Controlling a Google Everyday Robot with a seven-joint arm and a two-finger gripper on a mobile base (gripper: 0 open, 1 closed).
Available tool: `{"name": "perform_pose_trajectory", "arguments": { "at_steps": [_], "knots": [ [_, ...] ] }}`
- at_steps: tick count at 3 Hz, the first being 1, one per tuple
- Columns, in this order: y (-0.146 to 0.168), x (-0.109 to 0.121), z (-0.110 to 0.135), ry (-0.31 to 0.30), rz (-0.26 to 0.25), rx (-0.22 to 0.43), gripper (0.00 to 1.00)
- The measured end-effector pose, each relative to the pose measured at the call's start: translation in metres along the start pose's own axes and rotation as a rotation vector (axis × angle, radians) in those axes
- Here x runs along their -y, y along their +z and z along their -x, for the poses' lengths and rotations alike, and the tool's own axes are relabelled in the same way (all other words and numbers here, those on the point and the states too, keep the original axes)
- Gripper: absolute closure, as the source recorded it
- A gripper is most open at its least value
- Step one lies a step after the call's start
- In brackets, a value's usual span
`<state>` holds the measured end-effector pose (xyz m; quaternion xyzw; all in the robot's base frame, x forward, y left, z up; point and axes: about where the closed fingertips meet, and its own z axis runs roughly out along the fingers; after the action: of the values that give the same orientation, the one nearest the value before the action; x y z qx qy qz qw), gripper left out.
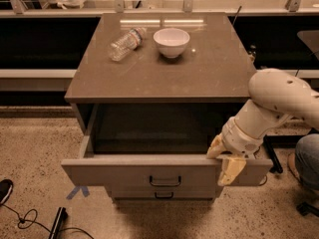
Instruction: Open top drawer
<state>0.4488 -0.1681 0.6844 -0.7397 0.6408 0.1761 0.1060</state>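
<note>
As your robot's white arm (279, 98) reaches in from the right, its gripper (223, 161) sits at the right end of the top drawer (119, 172). It is open over the upper edge of the drawer's front panel. One tan finger (230, 169) hangs down the outside face, and the other tucks just behind the panel on the inside. You see the top drawer standing pulled well out from the grey cabinet (159, 78), its deep, dark interior exposed. Its small black handle (165, 181) sits at the centre of the front, untouched. Below it, a lower drawer (134, 194) shows only a narrow strip of its front. On the cabinet's top, a white bowl (171, 42) stands upright near the back. A clear plastic bottle (127, 44) lies on its side just to the bowl's left. A blue tape cross (77, 192) marks the speckled floor by the drawer's left corner.
</note>
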Motion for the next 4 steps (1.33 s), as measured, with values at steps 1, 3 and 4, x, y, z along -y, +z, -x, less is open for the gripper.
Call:
{"name": "perform_pose_trajectory", "arguments": {
  "at_steps": [1, 3, 4],
  "knots": [
    [-0.032, -0.01, 0.006, -0.024, -0.009, 0.008, 0.14],
    [-0.052, 0.024, 0.008, -0.027, -0.173, 0.006, 0.19],
    [-0.047, 0.056, 0.004, -0.011, -0.215, -0.018, 0.42]
  ]
}}
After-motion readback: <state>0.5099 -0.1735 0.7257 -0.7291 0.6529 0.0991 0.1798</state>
